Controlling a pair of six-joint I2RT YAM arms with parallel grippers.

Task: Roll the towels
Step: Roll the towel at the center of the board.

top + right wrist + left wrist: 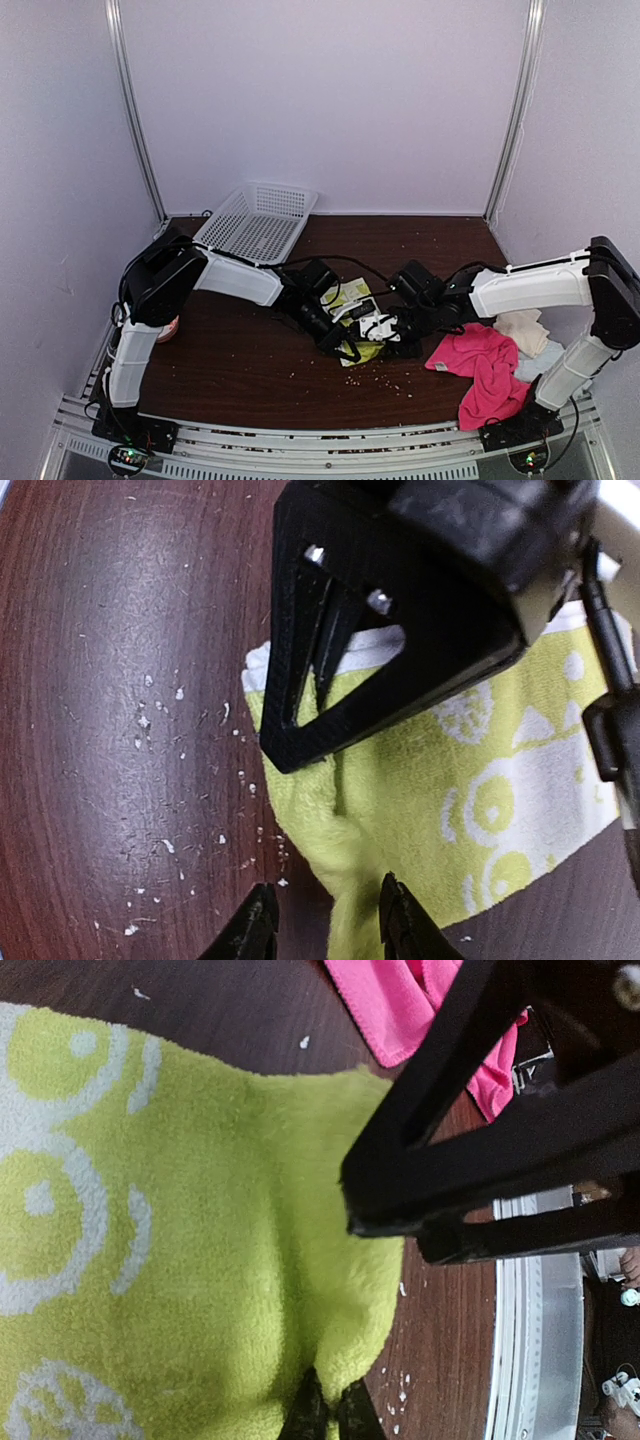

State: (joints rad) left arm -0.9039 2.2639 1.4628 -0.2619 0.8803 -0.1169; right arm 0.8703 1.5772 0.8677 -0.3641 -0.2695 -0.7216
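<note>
Two grippers meet over one small, soft lime-yellow towel [352, 294] printed with white rings, which lies flat in the middle of the dark brown wooden table [240, 370], between the arms. The left gripper [325, 1415] has its jaws closed tight on the towel's near edge, pinching a little cloth between the tips, probably to anchor or lift that hem so a roll can start there. The right gripper [328, 925] stands with its jaws part-way apart, astride a raised fold of the same towel near its corner; a strip of bare table shows beside one finger, so this reads as poised around the fold, not yet clamped. Working from opposite sides likely keeps the cloth taut. The crumpled hot-pink towel [480, 365] lies heaped to the right beside the right arm, with a cream towel [525, 330] and a pale-blue one [530, 362] just behind it, seemingly waiting their turn. A white plastic lattice basket [258, 222] leans tilted at the back wall. White specks of lint [150, 710] dot the wood. No brand, label or lettering is readable anywhere; the towel's print is only shapes.
</note>
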